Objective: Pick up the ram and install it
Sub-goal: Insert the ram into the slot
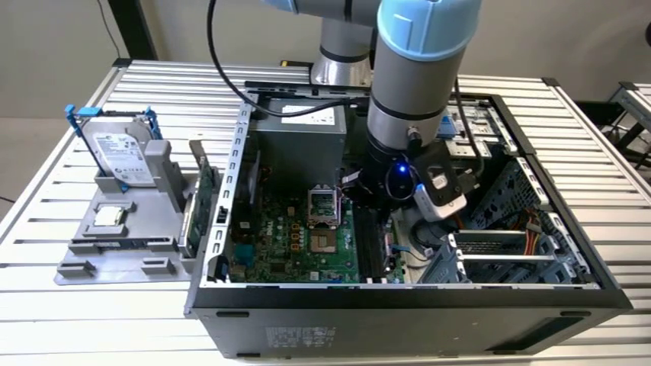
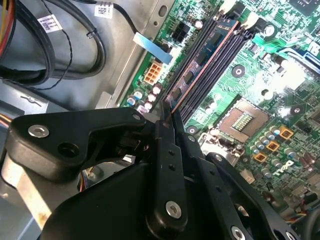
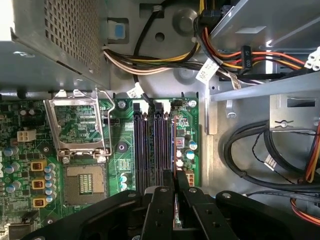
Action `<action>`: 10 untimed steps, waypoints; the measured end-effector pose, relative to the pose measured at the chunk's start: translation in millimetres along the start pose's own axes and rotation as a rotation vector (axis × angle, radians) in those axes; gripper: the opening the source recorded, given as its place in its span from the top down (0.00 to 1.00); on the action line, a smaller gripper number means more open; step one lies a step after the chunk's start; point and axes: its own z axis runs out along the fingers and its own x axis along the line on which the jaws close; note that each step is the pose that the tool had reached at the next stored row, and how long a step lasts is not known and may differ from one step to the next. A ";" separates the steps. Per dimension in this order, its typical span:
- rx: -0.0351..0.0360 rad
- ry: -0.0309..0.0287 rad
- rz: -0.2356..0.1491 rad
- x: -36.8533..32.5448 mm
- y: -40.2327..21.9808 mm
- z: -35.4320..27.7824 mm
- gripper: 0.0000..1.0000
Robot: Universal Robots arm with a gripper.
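Even bright overhead light; glare on motherboard (image 2: pixel 260 75); near claw (image 2: pixel 167 117) soft-focused.

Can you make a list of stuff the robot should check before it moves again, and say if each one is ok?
1. The gripper has hold of the ram: ok, it pinches one end in the second wrist view.
2. Ram lined up along the memory slots: ok, it runs parallel to them.
3. Ram pushed fully down into its slot: cannot tell.
4. Slot end clips open or closed: cannot tell.
5. Cables away from the slots: ok, they lie past the slot ends, on the case wall.
6. Processor socket out of the gripper's way: ok, it sits beside the slots.
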 end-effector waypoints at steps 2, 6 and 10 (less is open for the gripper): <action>0.0000 0.0000 0.000 0.2 -0.1 2.8 1.00; 0.0000 0.0000 0.000 -0.3 -0.2 8.4 1.00; 0.0001 0.0007 0.000 -0.4 -0.7 9.3 1.00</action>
